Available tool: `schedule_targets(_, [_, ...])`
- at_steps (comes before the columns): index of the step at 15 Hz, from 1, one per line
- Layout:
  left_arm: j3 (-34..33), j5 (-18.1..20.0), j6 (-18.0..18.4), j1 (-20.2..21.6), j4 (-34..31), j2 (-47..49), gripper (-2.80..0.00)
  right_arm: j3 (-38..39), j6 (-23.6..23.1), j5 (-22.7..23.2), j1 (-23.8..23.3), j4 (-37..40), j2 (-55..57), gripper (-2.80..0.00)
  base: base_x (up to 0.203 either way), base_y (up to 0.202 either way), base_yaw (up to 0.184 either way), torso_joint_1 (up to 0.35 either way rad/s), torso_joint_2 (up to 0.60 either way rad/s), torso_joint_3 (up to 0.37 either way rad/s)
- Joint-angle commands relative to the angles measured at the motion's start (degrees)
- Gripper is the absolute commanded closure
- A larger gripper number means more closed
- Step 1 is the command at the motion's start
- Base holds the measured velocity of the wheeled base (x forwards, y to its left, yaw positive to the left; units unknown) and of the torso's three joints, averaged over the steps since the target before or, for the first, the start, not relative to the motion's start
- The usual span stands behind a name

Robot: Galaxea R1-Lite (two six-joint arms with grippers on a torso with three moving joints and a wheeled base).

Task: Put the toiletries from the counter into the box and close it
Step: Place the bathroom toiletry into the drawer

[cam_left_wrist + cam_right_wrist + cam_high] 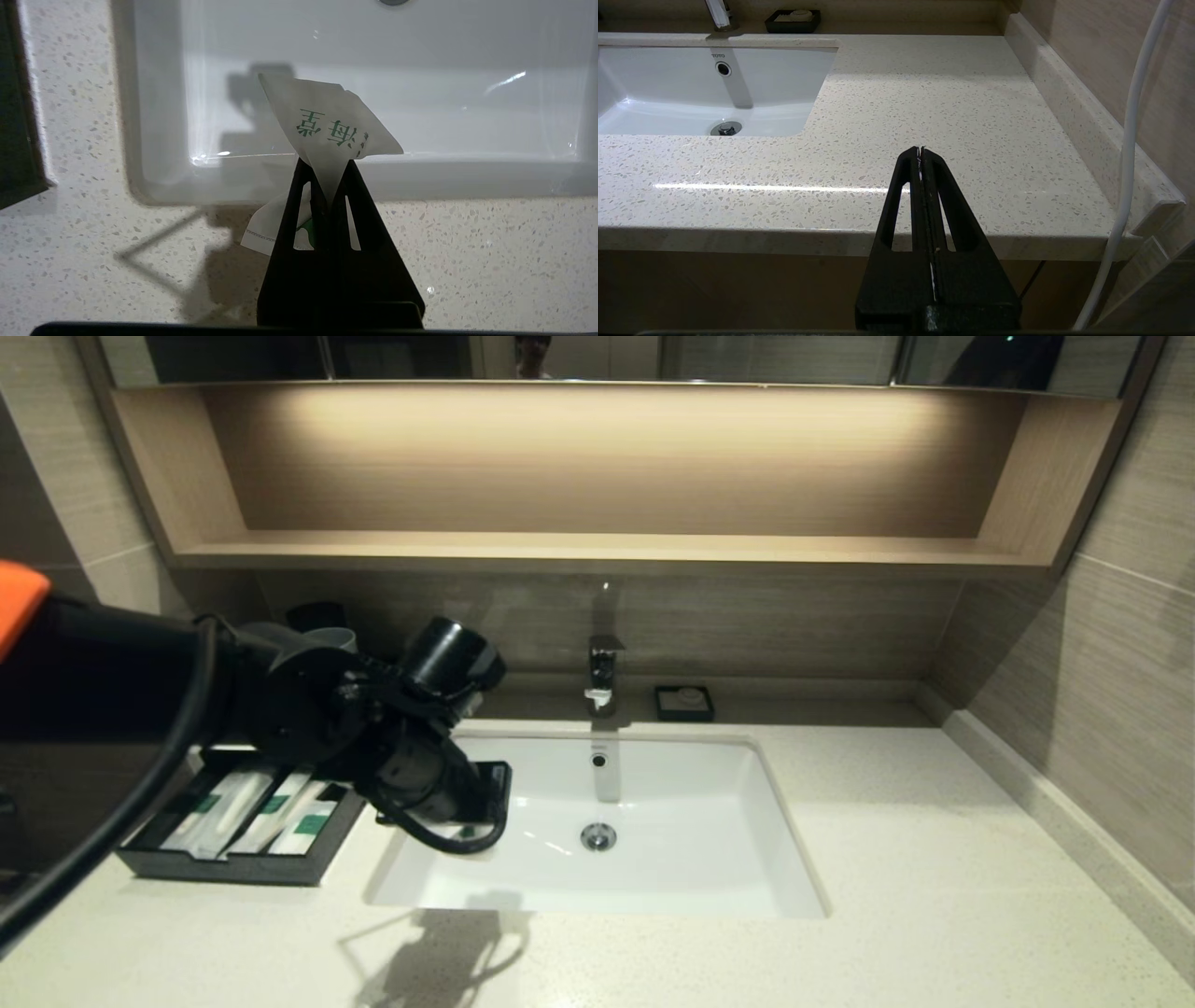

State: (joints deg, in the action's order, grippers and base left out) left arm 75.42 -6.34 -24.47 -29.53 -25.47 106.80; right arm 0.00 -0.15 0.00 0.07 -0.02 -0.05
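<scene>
Three wrapped packets (257, 812) lie side by side in the open black box (233, 870), which sits on the desk (653, 952) at the near-left corner of the sink (747, 859). Each packet shows a small green label, and their long axes run from the box's near-left towards its far-right. The far ends of the packets and the back of the box are hidden behind the left arm.

In the left wrist view, the left gripper (327, 179) hangs over the desk just at the sink's near edge, jaws pressed tight together on a small white sachet (327, 126). The sachet is pinched near its middle: a wider flap with green printed characters fans out beyond the tips over the basin, and a smaller corner with a stitched edge pokes out behind the fingers. The green print there is partly covered. From the head camera only a bit of the sachet can be made out, since the wrist blocks the rest.

The right gripper (920, 151) is parked in front of the desk's near edge, on the right side, its jaws fully closed with nothing between them.

Farther back, a tap (602, 677) stands behind the basin, with a small black soap dish (683, 703) just beside it. A grey cup (334, 637) is half hidden behind the left arm.
</scene>
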Motion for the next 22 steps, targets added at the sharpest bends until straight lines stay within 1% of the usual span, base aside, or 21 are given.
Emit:
schedule_targets(1, [2.52, -0.08, -0.08, 5.37, -0.4, -0.39, 0.0, 0.09, -0.02, 0.0, 0.01, -0.05, 0.05, 0.0, 0.0, 0.0, 0.0, 0.0, 0.0, 0.0])
schedule_targets(3, [5.51, -0.08, -0.12, 8.86, -2.18, 0.65, 0.0, 0.09, -0.02, 0.0, 0.01, 0.02, 0.05, 0.0, 0.0, 0.0, 0.0, 0.0, 0.0, 0.0])
schedule_targets(5, [7.13, -0.08, -0.14, 11.45, -2.74, 1.43, 0.0, 0.09, -0.02, 0.0, 0.01, 0.02, 0.05, 0.0, 0.0, 0.0, 0.0, 0.0, 0.0, 0.0])
schedule_targets(10, [8.63, -0.19, 0.45, 16.4, -2.97, 1.64, 0.0, 0.09, -0.02, 0.0, 0.01, -0.06, -0.03, 0.0, 0.0, 0.0, 0.0, 0.0, 0.0, 0.0])
schedule_targets(13, [9.27, -0.16, 3.41, 19.93, -2.84, 2.27, 0.0, 0.09, -0.02, 0.0, 0.01, -0.06, -0.04, 0.0, 0.0, 0.0, 0.0, 0.0, 0.0, 0.0])
schedule_targets(18, [10.38, -0.25, 6.23, 24.98, -2.89, 4.0, 0.0, 0.09, -0.02, 0.0, 0.01, -0.03, -0.04, 0.0, 0.0, 0.0, 0.0, 0.0, 0.0, 0.0])
schedule_targets(19, [10.36, -0.25, 7.65, 25.94, -2.84, 4.32, 0.0, 0.09, -0.02, 0.0, 0.01, -0.06, 0.05, 0.0, 0.0, 0.0, 0.0, 0.0, 0.0, 0.0])
schedule_targets(22, [10.09, -0.25, 9.74, 27.52, -3.01, 4.66, 0.0, 0.09, -0.02, 0.0, 0.01, -0.06, 0.05, 0.0, 0.0, 0.0, 0.0, 0.0, 0.0, 0.0])
